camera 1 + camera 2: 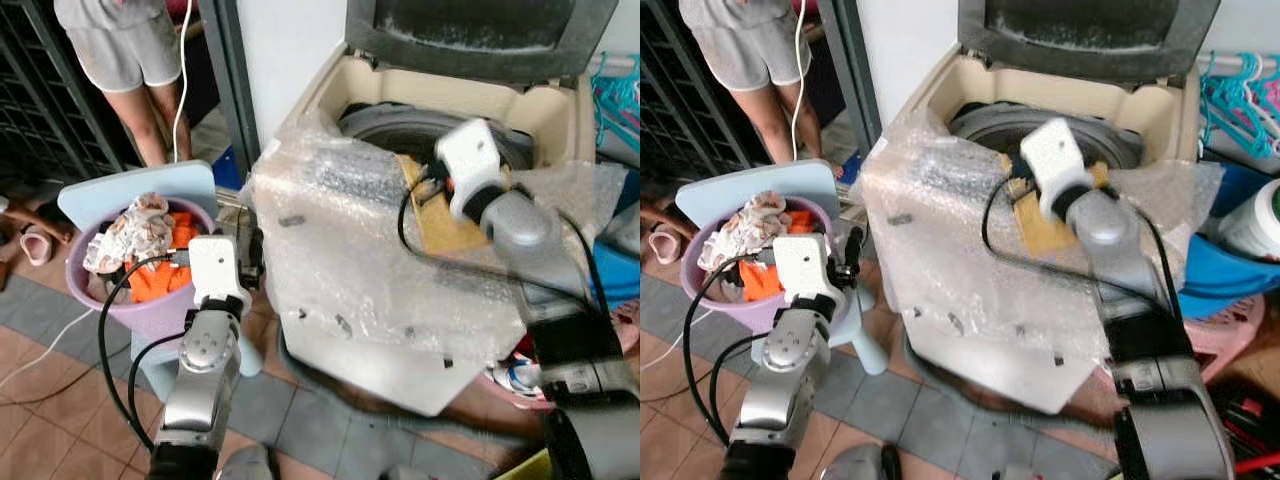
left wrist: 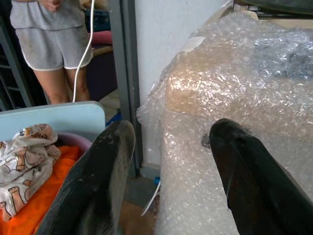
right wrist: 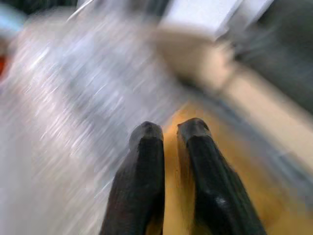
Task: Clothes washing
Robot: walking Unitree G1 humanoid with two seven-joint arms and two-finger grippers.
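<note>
A top-loading washing machine wrapped in bubble wrap stands with its lid raised and the drum exposed. To its left, a purple basket on a light blue stool holds an orange garment and a white patterned one. My left gripper is open and empty, between the basket and the machine's side. My right gripper is shut with nothing in it, hovering over a yellow cloth on the machine's front rim; its view is blurred.
A person stands behind the basket beside a black metal gate, with a white cable hanging nearby. To the right of the machine are a blue basin, a pink basket, hangers and a white bottle.
</note>
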